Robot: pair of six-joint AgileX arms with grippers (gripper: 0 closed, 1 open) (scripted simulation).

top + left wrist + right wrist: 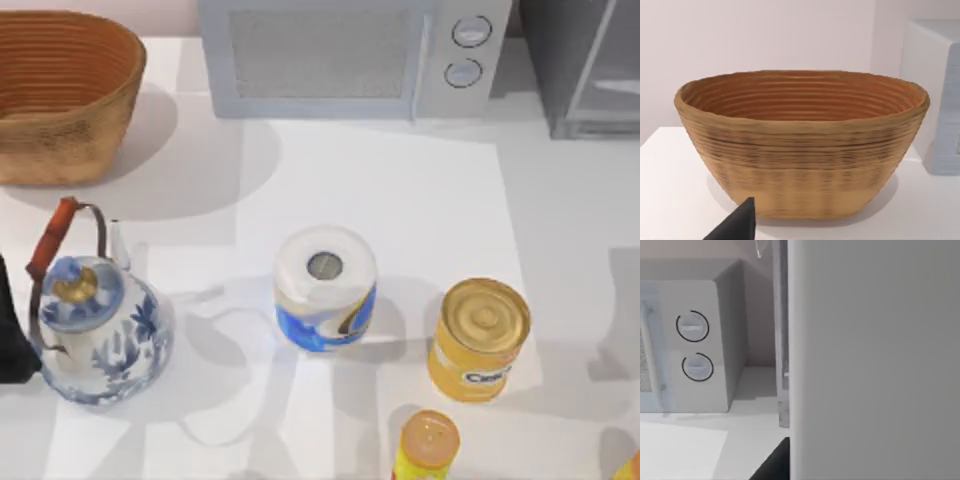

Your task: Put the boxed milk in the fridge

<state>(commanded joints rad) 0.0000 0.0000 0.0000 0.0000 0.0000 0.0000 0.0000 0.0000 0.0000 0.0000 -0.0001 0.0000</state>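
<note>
1. The fridge [585, 70] is cut off at the top view's far right corner; in the right wrist view its edge stands behind the pale boxed milk held in the right gripper.
2. The left wrist view faces an empty woven basket [802, 145]; that gripper's grip I cannot tell.
3. The microwave [350, 60] stands just beside the fridge.

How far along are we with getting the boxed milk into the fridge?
Done: the boxed milk is picked up. It is not in the fridge yet.
In hand: the right wrist view shows the boxed milk held short of the fridge, beside the microwave, so the right arm seems to be working there. The left arm sits idle by the teapot.
Left: probably carrying the boxed milk into the fridge, releasing it, then withdrawing.
</note>
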